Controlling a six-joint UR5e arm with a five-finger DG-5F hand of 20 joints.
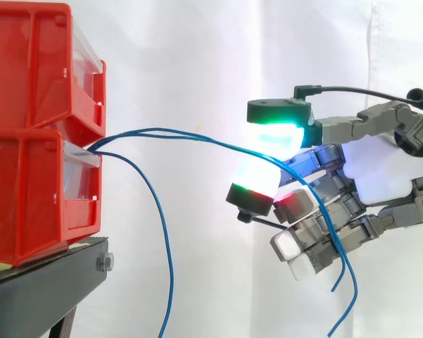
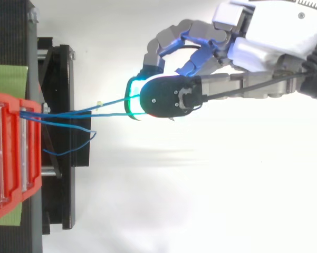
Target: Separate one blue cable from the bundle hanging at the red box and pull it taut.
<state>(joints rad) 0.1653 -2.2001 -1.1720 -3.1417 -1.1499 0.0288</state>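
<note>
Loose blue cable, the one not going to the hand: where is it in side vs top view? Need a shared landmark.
Side view: the loose blue cable leaves the red bins and droops to the bottom edge, left of the hand.
Top view: it loops at left-centre over the black stand, below the two other cables pinched by the hand.
Shared landmark: the red bins' front, where the cables emerge.
</note>
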